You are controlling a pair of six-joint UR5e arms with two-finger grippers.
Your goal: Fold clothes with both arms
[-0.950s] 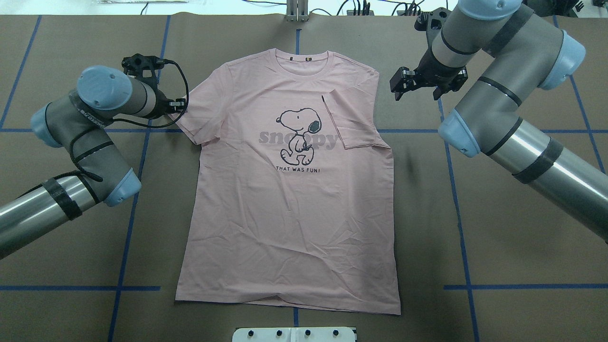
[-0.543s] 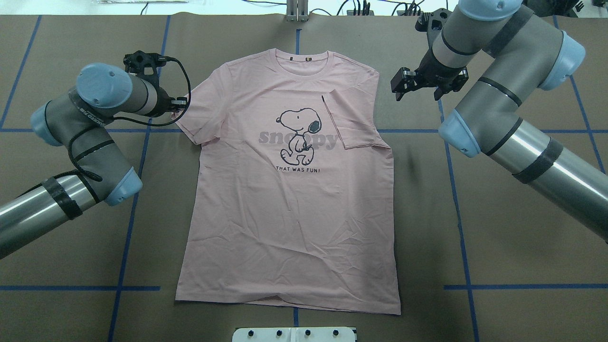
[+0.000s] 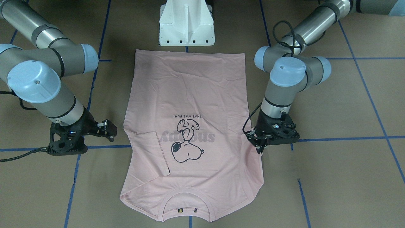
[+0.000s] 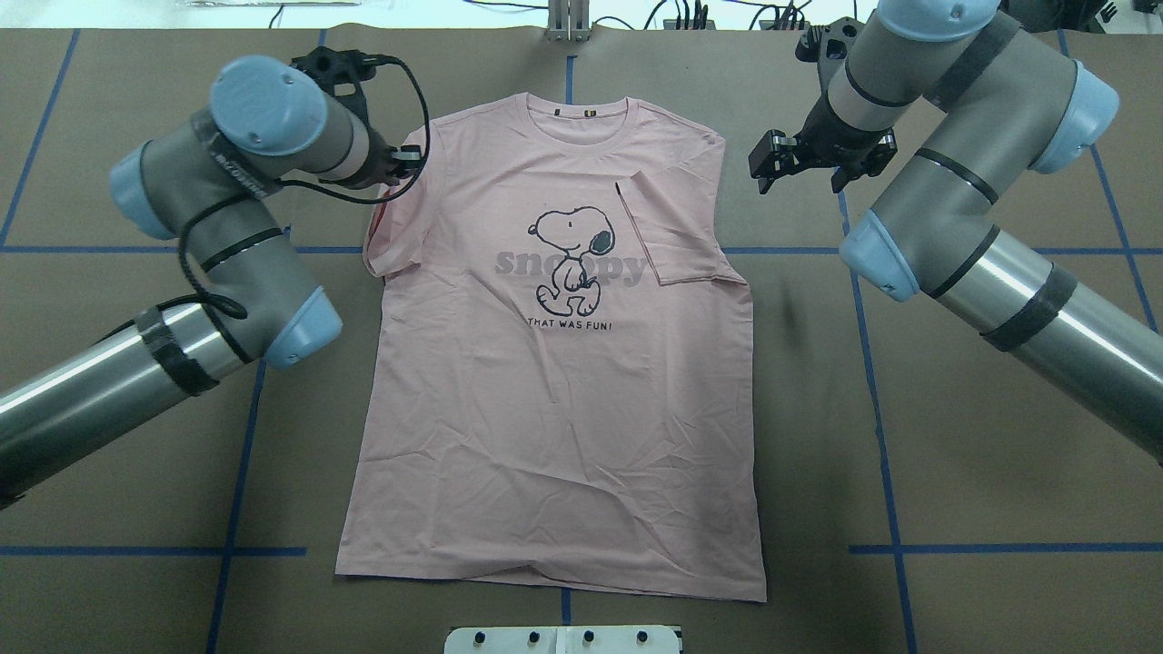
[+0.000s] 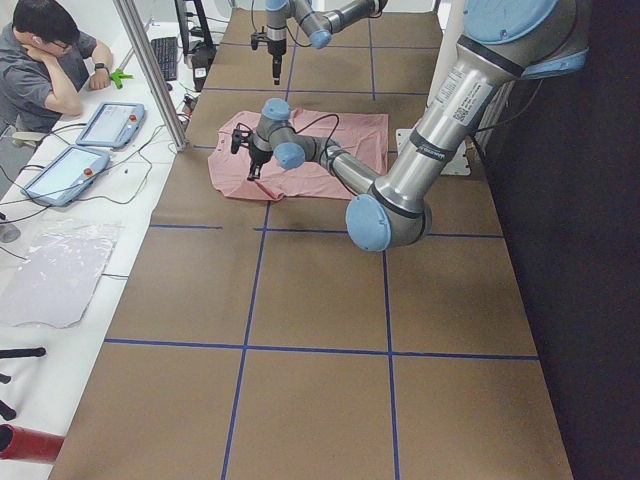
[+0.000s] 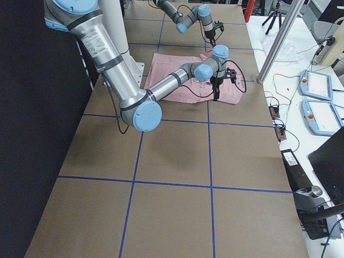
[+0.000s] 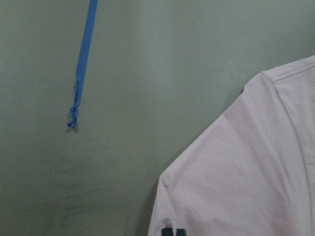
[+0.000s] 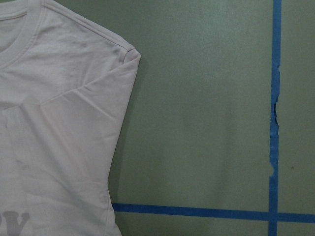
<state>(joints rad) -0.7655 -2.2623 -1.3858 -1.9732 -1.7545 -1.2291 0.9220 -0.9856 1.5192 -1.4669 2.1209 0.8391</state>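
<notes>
The pale pink T-shirt (image 4: 545,409) lies flat on the brown table, print up, collar at the far edge. Its right sleeve (image 4: 672,236) is folded over onto the front. My left gripper (image 4: 404,163) is shut on the left sleeve and holds it raised and turned in toward the chest; in the front-facing view this gripper (image 3: 260,146) pinches the shirt's edge. The left wrist view shows pink cloth (image 7: 246,172) at the fingertips. My right gripper (image 4: 804,173) is open and empty, over bare table just off the shirt's right shoulder (image 8: 123,54).
The white pedestal base (image 3: 186,25) stands at the hem end of the shirt. Blue tape lines (image 4: 877,409) cross the brown table cover. An operator (image 5: 45,60) sits at a desk alongside the table with tablets (image 5: 110,122) beside him.
My left arm has swung up and inward toward the collar, taking the left sleeve with it; the sleeve now lies drawn in and lifted. The right arm has barely moved.
</notes>
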